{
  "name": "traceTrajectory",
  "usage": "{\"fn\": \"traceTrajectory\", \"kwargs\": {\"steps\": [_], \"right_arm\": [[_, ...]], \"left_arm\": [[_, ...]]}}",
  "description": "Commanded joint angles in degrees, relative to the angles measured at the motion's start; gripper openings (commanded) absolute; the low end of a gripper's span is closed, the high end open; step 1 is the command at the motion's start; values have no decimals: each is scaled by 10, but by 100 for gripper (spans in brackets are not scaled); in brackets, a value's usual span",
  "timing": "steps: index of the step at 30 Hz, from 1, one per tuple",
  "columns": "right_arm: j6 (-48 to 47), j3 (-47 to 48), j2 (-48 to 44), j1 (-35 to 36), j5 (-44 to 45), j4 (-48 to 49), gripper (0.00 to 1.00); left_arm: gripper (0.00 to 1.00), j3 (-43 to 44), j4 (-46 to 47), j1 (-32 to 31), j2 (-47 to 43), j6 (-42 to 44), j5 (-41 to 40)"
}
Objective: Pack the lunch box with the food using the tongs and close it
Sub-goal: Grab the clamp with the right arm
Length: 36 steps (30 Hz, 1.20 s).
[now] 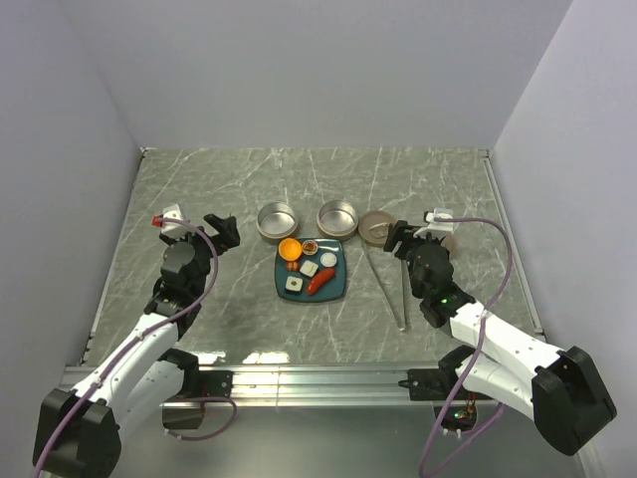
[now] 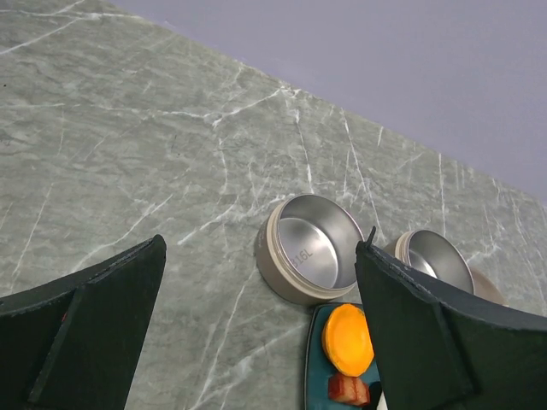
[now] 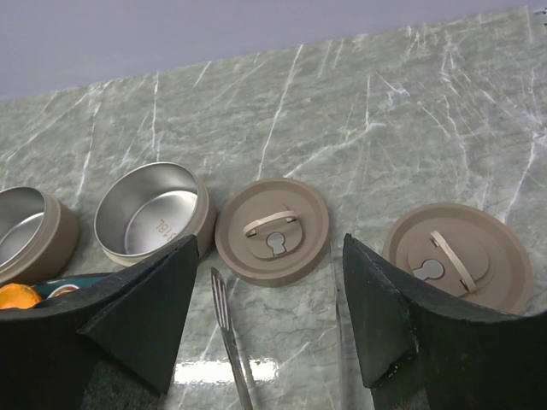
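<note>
The food lies on a dark teal plate: an orange round piece, a red elongated one, white blocks and a brown bit. Two open round steel lunch box bowls stand behind the plate. The tongs lie flat on the table to the right of the plate. My right gripper hovers open over their spread tips, holding nothing. My left gripper is open and empty, left of the bowl and the orange piece.
Two tan round lids lie handle-up at the right, one beside the right bowl, the other further right. White walls enclose the marble table on three sides.
</note>
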Motion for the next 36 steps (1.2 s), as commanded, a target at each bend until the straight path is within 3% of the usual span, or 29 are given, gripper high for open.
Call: {"fn": "traceTrajectory", "kwargs": {"steps": [1, 20, 31, 32, 36], "right_arm": [[-6, 25, 1, 3, 12, 9, 75], [-6, 21, 1, 3, 6, 10, 75], [119, 103, 97, 4, -30, -212, 76], [133, 106, 103, 5, -38, -236, 95], [161, 110, 98, 20, -46, -291, 96]], "left_arm": [[99, 5, 14, 3, -2, 2, 4], [99, 5, 12, 2, 2, -3, -2], [99, 21, -5, 3, 28, -20, 9], [100, 22, -5, 3, 34, -21, 12], [99, 23, 1, 3, 43, -22, 21]]}}
